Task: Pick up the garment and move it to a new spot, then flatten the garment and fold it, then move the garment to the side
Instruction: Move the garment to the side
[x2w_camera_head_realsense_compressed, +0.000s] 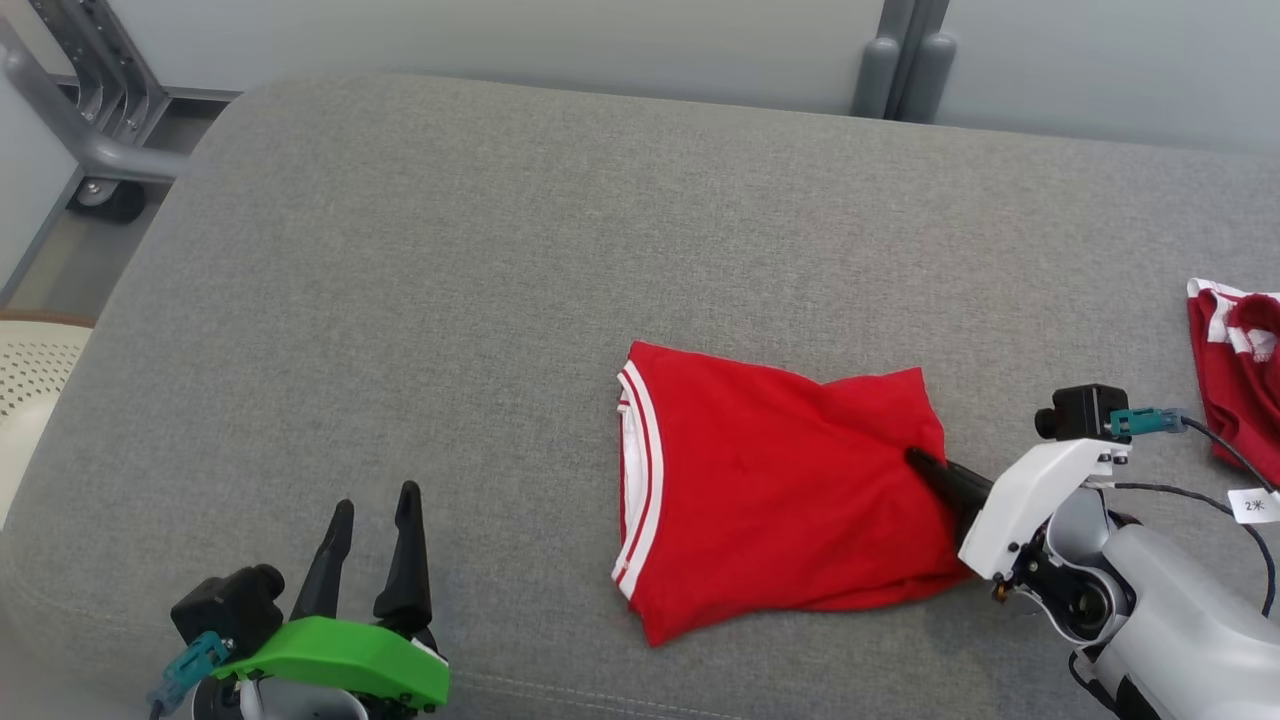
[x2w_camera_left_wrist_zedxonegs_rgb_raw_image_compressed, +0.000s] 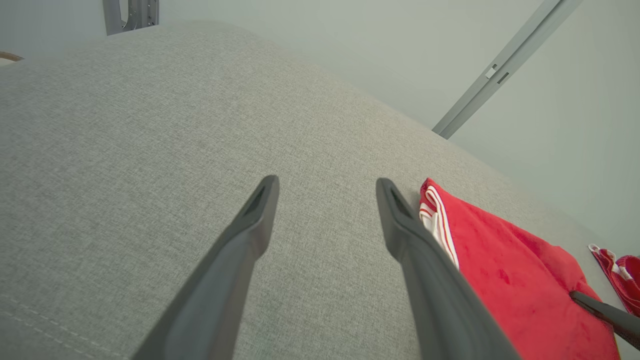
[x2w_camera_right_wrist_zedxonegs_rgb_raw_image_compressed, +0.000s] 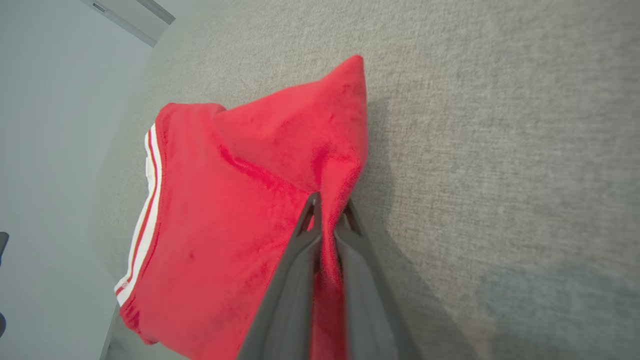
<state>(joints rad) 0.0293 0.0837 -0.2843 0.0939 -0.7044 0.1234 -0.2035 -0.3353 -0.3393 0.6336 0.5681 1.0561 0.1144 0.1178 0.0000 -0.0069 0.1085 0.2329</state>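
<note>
The garment (x2w_camera_head_realsense_compressed: 770, 480) is a red shirt with white-striped trim, folded into a rough rectangle on the grey cushion. My right gripper (x2w_camera_head_realsense_compressed: 918, 460) is shut on the garment's right edge, and the right wrist view shows red cloth (x2w_camera_right_wrist_zedxonegs_rgb_raw_image_compressed: 280, 200) pinched between the two dark fingers (x2w_camera_right_wrist_zedxonegs_rgb_raw_image_compressed: 295, 260). The pinched edge rises in a ridge toward the far corner. My left gripper (x2w_camera_head_realsense_compressed: 375, 510) stands open at the lower left, well clear of the garment, with bare cushion between its fingers (x2w_camera_left_wrist_zedxonegs_rgb_raw_image_compressed: 240, 250). The garment's striped edge (x2w_camera_left_wrist_zedxonegs_rgb_raw_image_compressed: 440, 220) lies just right of it.
The grey cushion (x2w_camera_head_realsense_compressed: 450, 300) stretches wide to the left and back. A second red-and-white cloth (x2w_camera_head_realsense_compressed: 1235, 370) lies at the right edge. A metal frame with a caster (x2w_camera_head_realsense_compressed: 100, 150) stands at the back left, and a pale perforated seat (x2w_camera_head_realsense_compressed: 30, 370) at the left.
</note>
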